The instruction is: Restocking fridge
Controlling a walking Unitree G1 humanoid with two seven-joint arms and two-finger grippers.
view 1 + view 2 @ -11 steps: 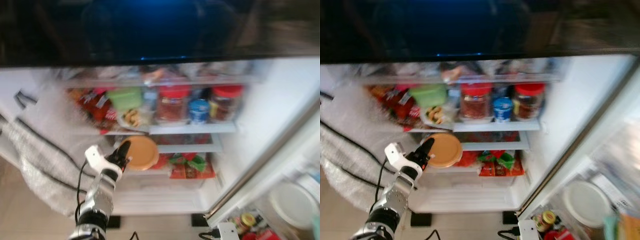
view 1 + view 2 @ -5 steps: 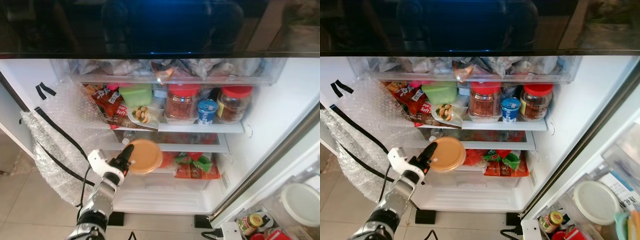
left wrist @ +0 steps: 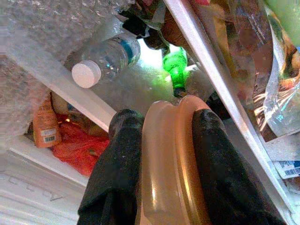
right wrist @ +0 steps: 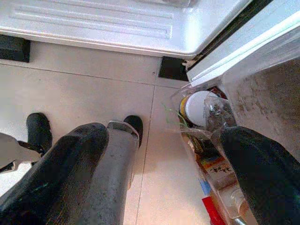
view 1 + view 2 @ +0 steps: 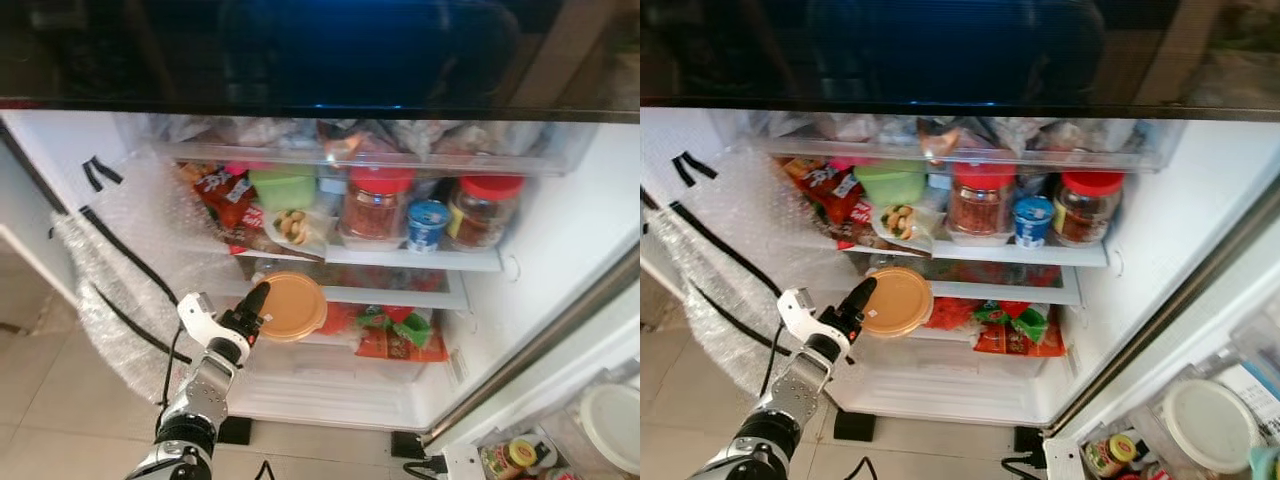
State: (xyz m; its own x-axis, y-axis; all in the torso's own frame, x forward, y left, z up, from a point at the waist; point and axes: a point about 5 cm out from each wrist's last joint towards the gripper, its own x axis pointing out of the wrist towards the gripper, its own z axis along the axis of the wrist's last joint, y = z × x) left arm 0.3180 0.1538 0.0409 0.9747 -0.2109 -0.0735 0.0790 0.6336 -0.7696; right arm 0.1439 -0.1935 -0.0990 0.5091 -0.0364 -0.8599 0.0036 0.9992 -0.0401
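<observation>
Left eye view: the fridge stands open, and the left gripper is raised in front of its second shelf, its two black fingers clamped on the edge of a round orange tub. The tub is held on edge, its lid facing out, just at the left end of that shelf and below the shelf that carries the jars. On that upper shelf, from the tub's side rightward, sit a green box, a red-lidded jar, a small blue cup and a second red-lidded jar; red snack bags lean at the left end. Right of the tub, on the lower level, lie red and green packets. Bubble wrap with black tape covers the fridge's left wall beside the arm. In the left wrist view a clear bottle with a white cap and a green bottle lie behind the tub on the second shelf. In the right wrist view the right gripper hangs over the tiled floor beside the fridge's base, its fingers spread wide apart and empty, near a white-lidded jar in the door bin.
</observation>
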